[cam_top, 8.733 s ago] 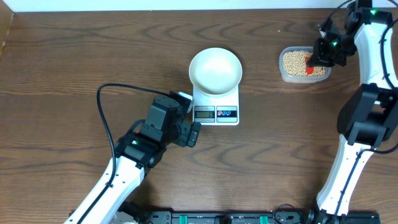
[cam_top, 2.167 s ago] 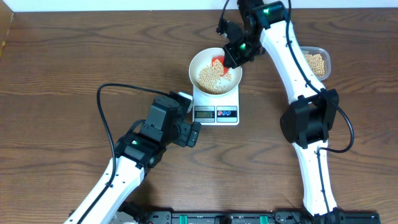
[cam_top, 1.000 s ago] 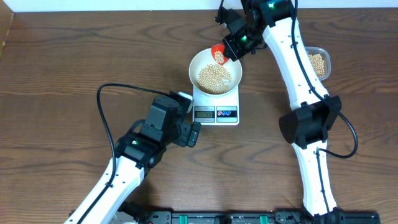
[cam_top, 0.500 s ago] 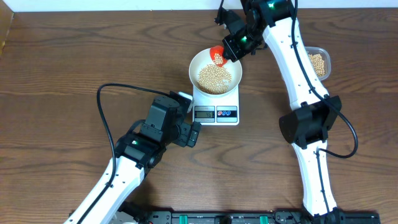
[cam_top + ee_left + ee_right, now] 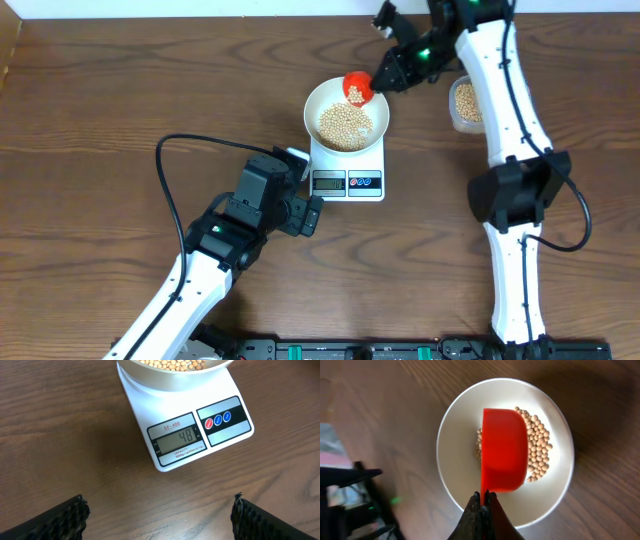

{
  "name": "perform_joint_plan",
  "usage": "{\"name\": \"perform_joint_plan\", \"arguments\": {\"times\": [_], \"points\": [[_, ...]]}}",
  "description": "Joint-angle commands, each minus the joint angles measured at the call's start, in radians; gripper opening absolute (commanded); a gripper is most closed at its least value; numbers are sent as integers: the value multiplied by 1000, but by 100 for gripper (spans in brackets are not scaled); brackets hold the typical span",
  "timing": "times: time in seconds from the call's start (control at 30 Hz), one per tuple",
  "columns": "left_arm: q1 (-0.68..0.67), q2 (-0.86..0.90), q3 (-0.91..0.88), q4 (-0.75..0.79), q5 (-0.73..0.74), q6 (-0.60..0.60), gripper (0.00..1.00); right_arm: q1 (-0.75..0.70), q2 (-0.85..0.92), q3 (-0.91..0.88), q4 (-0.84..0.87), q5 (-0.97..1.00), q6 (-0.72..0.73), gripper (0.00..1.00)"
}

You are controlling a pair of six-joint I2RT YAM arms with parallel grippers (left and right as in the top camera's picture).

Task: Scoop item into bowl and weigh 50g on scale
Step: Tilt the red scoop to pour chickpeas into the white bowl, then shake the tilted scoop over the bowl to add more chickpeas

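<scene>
The white bowl [image 5: 318, 100] stands on the white scale [image 5: 348, 168] with a heap of beige beans [image 5: 345, 124] in it. My right gripper [image 5: 385, 76] is shut on the handle of a red scoop [image 5: 357, 86], which hovers over the bowl's far right rim with a few beans in it. From the right wrist, the scoop [image 5: 504, 450] covers part of the beans [image 5: 539, 442] in the bowl [image 5: 460, 460], held by the gripper [image 5: 484, 496]. My left gripper [image 5: 159, 497] stands wide open in front of the scale [image 5: 145, 405], holding nothing. Its display [image 5: 179, 437] reads 48.
A clear tub [image 5: 465, 103] of beans sits at the back right, partly behind my right arm. My left arm [image 5: 230, 235] lies at the front left, its gripper [image 5: 312, 215] just left of the scale's front edge, trailing a black cable [image 5: 165, 190].
My right arm has swung to the right and now covers the tub's right part. The scoop has shifted slightly right over the bowl's far rim. The left arm has not moved.
</scene>
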Motion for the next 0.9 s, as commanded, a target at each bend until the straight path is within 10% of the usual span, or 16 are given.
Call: {"name": "perform_joint_plan", "arguments": {"times": [0.0,0.87], "points": [[-1,-4,6,-2,10,3,93,-27,-3,26,-8,-103,-44,1],[-1,-4,6,-2,10,3,93,50,-3,26,-15,41,-97,1]]}}
